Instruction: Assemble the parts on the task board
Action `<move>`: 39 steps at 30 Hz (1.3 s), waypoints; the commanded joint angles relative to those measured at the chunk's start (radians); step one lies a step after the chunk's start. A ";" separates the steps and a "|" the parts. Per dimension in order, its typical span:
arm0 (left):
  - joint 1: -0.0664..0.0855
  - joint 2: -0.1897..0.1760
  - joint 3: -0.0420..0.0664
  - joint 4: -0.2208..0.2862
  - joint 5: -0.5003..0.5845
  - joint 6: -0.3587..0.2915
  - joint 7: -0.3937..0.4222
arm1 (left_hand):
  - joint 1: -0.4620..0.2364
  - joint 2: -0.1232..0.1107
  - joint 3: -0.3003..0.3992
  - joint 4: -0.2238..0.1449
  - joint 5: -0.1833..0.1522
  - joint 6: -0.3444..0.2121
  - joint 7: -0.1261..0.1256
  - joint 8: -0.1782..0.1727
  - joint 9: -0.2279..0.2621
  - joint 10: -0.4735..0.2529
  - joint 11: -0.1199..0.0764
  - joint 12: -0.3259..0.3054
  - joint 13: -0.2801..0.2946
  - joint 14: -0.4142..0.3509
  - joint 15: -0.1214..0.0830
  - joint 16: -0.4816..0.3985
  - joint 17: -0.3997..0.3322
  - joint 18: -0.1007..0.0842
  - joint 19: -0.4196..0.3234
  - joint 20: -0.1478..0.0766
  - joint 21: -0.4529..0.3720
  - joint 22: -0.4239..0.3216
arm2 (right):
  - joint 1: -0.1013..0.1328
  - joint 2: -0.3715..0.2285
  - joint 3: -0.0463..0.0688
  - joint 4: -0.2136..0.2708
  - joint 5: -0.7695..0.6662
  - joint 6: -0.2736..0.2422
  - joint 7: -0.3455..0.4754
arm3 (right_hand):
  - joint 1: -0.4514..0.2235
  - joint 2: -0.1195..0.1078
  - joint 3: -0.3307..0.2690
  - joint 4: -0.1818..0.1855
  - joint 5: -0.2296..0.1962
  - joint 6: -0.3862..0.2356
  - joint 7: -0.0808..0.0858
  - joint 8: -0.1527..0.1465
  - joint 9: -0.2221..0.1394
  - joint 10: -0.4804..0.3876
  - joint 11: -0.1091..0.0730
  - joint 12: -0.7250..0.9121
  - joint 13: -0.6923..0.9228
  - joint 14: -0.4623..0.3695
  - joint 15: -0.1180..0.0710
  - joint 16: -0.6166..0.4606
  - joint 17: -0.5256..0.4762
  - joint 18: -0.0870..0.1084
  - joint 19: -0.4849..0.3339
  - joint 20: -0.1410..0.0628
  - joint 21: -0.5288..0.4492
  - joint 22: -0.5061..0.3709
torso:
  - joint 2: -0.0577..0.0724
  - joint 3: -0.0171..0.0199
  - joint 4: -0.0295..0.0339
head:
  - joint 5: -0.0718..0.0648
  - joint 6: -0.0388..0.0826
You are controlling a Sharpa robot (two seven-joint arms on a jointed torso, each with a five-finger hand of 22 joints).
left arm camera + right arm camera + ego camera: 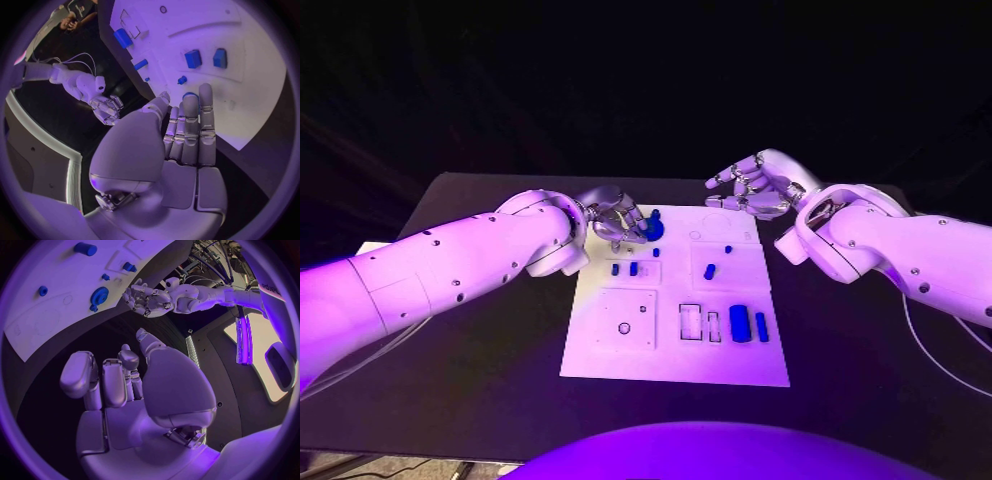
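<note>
The task board (678, 350) lies in the middle of the black table (473, 330), and small blue parts (740, 323) lie spread on it. The left hand (620, 222) is at the board's far left corner, fingers close to a round blue part (655, 228); whether it grips it I cannot tell. The right hand (762, 185) hovers beyond the board's far right corner with fingers curled and holds nothing.

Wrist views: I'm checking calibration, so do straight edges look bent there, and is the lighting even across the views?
Left wrist view: the task board edge curves. Right wrist view: the board's edge bows too, with a bright light strip. Head view: edges look straight, the board is bright, and the table is dark.
</note>
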State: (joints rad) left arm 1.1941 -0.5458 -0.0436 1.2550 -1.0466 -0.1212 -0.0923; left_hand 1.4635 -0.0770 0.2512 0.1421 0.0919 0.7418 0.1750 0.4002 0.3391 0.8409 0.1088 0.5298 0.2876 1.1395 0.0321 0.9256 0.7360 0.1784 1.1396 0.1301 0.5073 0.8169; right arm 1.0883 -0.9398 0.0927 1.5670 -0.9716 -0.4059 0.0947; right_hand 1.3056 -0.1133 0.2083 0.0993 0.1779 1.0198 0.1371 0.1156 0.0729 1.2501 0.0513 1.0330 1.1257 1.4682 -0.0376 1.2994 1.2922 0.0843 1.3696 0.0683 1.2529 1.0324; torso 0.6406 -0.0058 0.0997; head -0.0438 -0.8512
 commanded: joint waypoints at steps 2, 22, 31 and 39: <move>-0.004 0.034 -0.004 -0.038 -0.244 -0.097 0.187 | 0.025 -0.025 0.049 -0.018 0.003 0.060 0.000 -0.042 -0.070 0.042 0.001 -0.055 -0.074 0.061 -0.007 0.040 0.015 0.006 0.044 -0.009 -0.002 -0.012 | -0.002 0.002 0.000 0.000 -0.003 0.014 0.007 | 0.003 0.013 -0.004 -0.001 0.007 -0.003 0.000 -0.002 -0.001 -0.008 -0.002 -0.004 -0.001 0.044 0.008 -0.004 0.001 0.018 -0.004 0.004 -0.004 0.000 | 0.001 0.0008 -0.0014 | -0.002 0.005; -0.019 0.145 -0.011 -0.141 -0.442 0.046 0.048 | -0.031 -0.098 0.112 -0.046 0.003 0.196 -0.027 -0.154 -0.192 0.148 -0.020 -0.174 -0.217 0.348 -0.032 0.429 0.427 -0.054 0.304 -0.034 0.419 0.278 | -0.003 0.007 0.000 0.001 -0.002 0.016 0.009 | 0.003 0.014 -0.004 -0.001 0.008 -0.003 0.000 -0.002 -0.001 -0.008 -0.002 -0.003 -0.001 0.044 0.008 -0.004 0.000 0.018 -0.004 0.004 -0.004 0.000 | 0.002 0.0008 -0.0015 | -0.010 0.001; -0.031 0.169 -0.011 -0.166 -0.448 0.074 0.034 | -0.033 -0.097 0.120 -0.051 0.003 0.212 -0.029 -0.164 -0.199 0.171 -0.023 -0.186 -0.221 0.349 -0.036 0.420 0.405 -0.059 0.315 -0.037 0.446 0.299 | -0.003 0.008 0.000 0.003 -0.002 0.011 0.011 | 0.005 0.015 -0.004 -0.001 0.009 -0.003 0.000 -0.002 -0.001 -0.008 -0.002 -0.004 -0.001 0.044 0.008 -0.005 0.000 0.018 -0.004 0.004 -0.004 0.000 | 0.000 0.0008 -0.0007 | -0.012 -0.001; -0.042 0.177 -0.010 -0.177 -0.448 0.079 0.032 | -0.032 -0.092 0.140 -0.058 0.004 0.240 -0.032 -0.170 -0.203 0.204 -0.028 -0.201 -0.222 0.351 -0.040 0.419 0.396 -0.062 0.321 -0.041 0.465 0.314 | -0.003 0.010 0.000 0.004 -0.002 0.012 0.011 | 0.005 0.015 -0.004 -0.001 0.009 -0.003 0.000 -0.002 -0.001 -0.008 -0.002 -0.004 -0.001 0.044 0.008 -0.005 0.000 0.018 -0.004 0.004 -0.004 0.000 | 0.000 0.0010 0.0000 | -0.014 -0.003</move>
State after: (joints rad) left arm 1.1529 -0.3719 -0.0538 1.0791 -1.4835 -0.0666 -0.0514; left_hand 1.4352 -0.1700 0.3845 0.0848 0.0919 0.9755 0.1441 0.2351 0.1369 1.0383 0.0820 0.3331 0.0668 1.4656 -0.0018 1.3497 1.1329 0.1248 1.4527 0.0876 0.9686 1.1304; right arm 1.0865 -0.9311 0.0926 1.5686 -0.9707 -0.4031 0.0962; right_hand 1.3096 -0.1093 0.2084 0.0992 0.1819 1.0197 0.1371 0.1156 0.0729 1.2465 0.0477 1.0330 1.1258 1.4682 -0.0376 1.2994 1.2923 0.0842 1.3696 0.0683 1.2530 1.0325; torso 0.6411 -0.0052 0.0989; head -0.0578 -0.8533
